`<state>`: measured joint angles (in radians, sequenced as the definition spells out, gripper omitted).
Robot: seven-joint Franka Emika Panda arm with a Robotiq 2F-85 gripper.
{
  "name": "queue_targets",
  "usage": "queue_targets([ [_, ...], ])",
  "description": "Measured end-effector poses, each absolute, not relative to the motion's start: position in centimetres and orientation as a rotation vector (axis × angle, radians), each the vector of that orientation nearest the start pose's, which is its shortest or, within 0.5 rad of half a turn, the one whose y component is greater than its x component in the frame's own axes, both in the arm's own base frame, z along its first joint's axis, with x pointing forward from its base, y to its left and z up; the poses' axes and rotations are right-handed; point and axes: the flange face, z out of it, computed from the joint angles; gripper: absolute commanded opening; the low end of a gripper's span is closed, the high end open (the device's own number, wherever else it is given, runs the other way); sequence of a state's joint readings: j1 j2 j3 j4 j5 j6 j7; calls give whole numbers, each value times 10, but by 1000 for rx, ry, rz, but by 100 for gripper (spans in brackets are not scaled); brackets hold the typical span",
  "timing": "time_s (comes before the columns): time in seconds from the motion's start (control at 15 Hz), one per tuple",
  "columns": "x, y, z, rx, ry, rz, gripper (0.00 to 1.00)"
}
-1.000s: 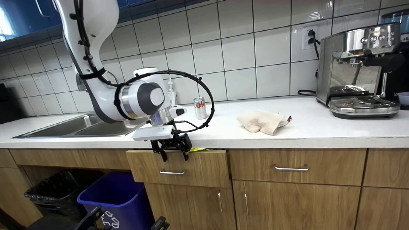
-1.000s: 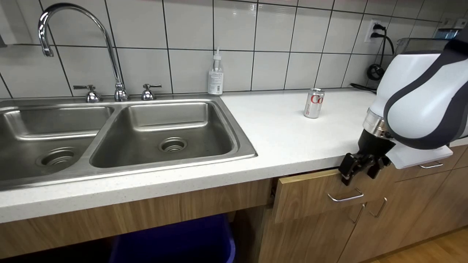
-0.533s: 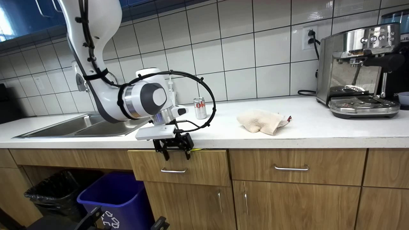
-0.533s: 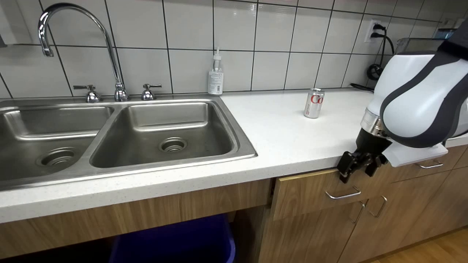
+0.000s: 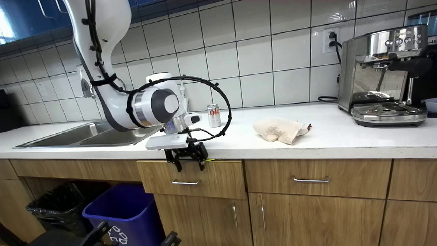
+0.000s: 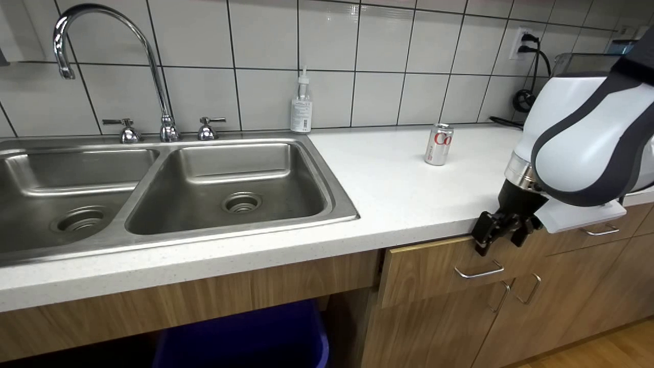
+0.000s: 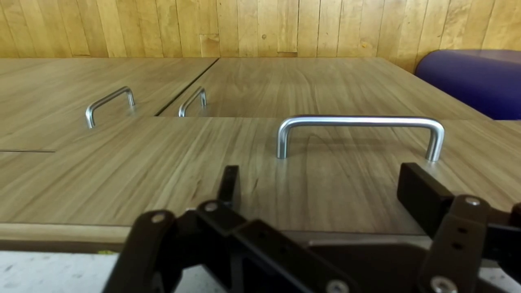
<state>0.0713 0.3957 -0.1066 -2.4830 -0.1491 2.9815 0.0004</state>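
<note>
My gripper (image 5: 190,168) points down in front of a wooden drawer (image 5: 222,181) that stands slightly out from the cabinet. In the wrist view the gripper (image 7: 319,175) is open, its fingers wide apart with nothing between them. The drawer's silver handle (image 7: 360,120) lies just beyond the fingertips, below them in both exterior views. The gripper is very close to the drawer front; whether it touches cannot be told. A sliver of something yellow (image 5: 210,159) peeks from the gap at the drawer's top. The rest of the drawer's inside is hidden under the counter.
Just above the drawer runs the white counter's front edge (image 5: 307,152). On the counter are a soda can (image 6: 439,145), a beige cloth (image 5: 278,130) and an espresso machine (image 5: 385,78). A steel sink (image 6: 337,204) lies beside them, with a blue bin (image 5: 123,218) below.
Over the first half second the drawer slid slightly inward and the gripper moved with it toward the cabinet. Less of the yellow thing shows. Since then almost nothing has moved.
</note>
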Motion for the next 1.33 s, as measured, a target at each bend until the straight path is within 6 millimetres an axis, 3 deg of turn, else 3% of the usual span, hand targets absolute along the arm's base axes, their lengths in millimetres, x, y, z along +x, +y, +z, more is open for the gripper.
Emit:
queue_targets([
  [1.33,480,-13,146,-3198,-177,-182,100],
])
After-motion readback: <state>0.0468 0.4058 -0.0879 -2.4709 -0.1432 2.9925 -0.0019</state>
